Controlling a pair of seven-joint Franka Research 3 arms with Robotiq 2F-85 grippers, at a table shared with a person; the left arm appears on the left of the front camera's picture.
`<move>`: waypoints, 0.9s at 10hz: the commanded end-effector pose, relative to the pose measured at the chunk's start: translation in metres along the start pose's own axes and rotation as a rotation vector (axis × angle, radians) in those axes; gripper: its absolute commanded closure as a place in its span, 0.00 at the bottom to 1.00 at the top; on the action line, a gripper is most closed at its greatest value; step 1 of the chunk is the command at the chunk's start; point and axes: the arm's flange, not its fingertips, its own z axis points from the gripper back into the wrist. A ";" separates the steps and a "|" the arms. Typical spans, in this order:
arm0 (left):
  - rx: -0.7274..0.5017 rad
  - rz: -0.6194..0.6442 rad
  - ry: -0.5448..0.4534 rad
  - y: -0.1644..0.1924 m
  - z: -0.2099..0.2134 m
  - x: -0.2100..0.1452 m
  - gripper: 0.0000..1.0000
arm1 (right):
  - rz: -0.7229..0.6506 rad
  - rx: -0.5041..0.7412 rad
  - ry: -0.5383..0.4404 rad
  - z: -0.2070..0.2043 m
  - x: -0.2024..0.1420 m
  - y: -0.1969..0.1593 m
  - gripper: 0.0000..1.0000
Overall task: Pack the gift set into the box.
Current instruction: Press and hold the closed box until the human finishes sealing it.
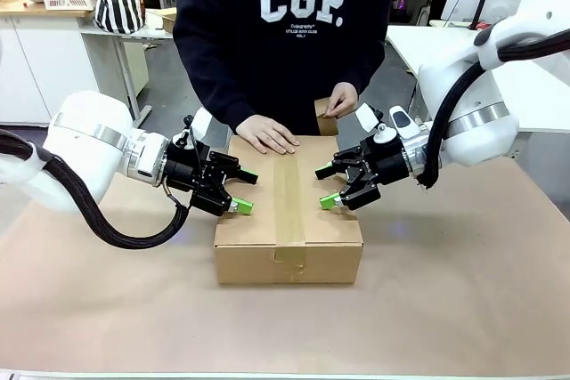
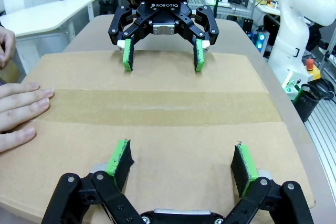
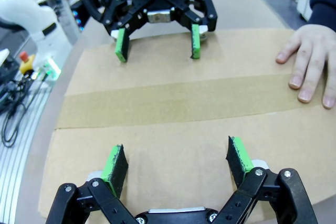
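Box: the box, plain brown corrugated cardboard, shallow and rectangular, flaps closed under a glossy tape strip, lies mid-worktop.
Left end effector: green-padded fingers spread apart, empty, over the box's left side.
Right end effector: likewise apart, empty, facing it.
Person's hand: flat on the far edge.

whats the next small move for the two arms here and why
Probably lower both tools onto the box's side edges to steady it. The box lies closed, tape strip along its top, and the person's hand rests flat on its far edge. The left tool and right tool hang open over opposite sides, facing each other, holding nothing.
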 end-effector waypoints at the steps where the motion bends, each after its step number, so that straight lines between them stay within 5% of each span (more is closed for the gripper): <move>1: -0.009 -0.002 0.007 -0.001 0.002 -0.002 0.00 | -0.005 -0.004 0.002 0.000 -0.001 0.000 0.00; 9: -0.009 -0.002 0.007 -0.001 0.002 -0.002 0.00 | -0.005 -0.004 0.002 0.000 -0.001 0.000 0.00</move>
